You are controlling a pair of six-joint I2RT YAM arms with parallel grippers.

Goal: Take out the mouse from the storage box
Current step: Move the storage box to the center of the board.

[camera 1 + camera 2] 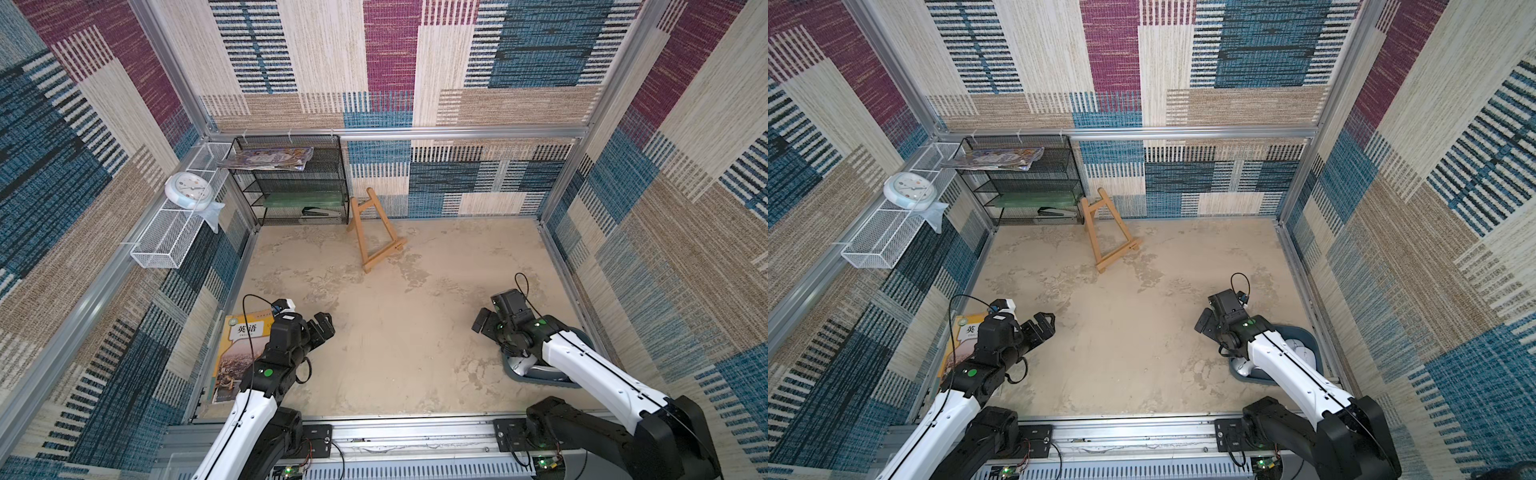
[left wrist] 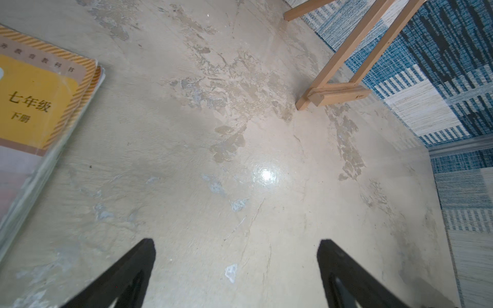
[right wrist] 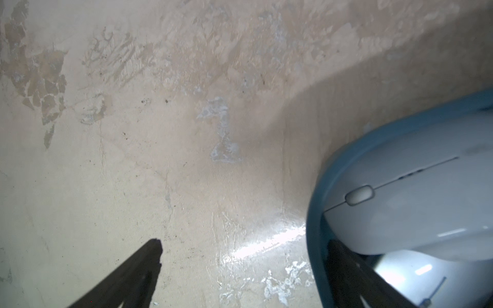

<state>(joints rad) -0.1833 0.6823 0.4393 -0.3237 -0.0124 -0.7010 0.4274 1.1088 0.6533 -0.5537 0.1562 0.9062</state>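
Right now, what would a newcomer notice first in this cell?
The wooden easel stands alone toward the back of the table, and a yellow textbook lies partly under the left arm. A white mouse sits in the teal storage box, with the open right tool at its edge.

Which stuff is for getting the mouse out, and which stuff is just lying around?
For the job: white mouse, blue storage box.
Just lying about: English textbook, wooden easel, clock, black mesh rack, white wire basket, stapler.
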